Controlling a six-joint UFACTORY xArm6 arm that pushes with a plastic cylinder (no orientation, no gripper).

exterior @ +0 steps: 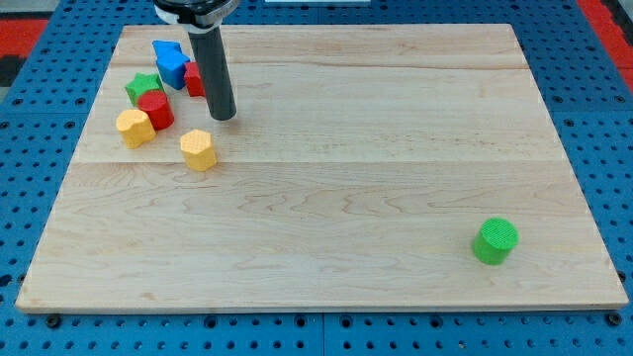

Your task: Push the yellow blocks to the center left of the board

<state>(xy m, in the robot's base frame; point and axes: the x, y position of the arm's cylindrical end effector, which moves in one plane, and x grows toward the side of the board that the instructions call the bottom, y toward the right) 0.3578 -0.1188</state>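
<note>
Two yellow blocks lie at the view's upper left: a yellow hexagonal block (199, 150) and another yellow block (135, 128) to its left. My tip (224, 116) stands on the board just above and to the right of the hexagonal block, with a small gap between them. Beside the left yellow block sit a red cylinder (156, 110), a green block (143, 88), a blue block (171, 62) and a second red block (195, 79), partly hidden behind the rod.
A green cylinder (495, 241) stands alone at the view's lower right. The wooden board (346, 168) lies on a blue perforated table (603, 119).
</note>
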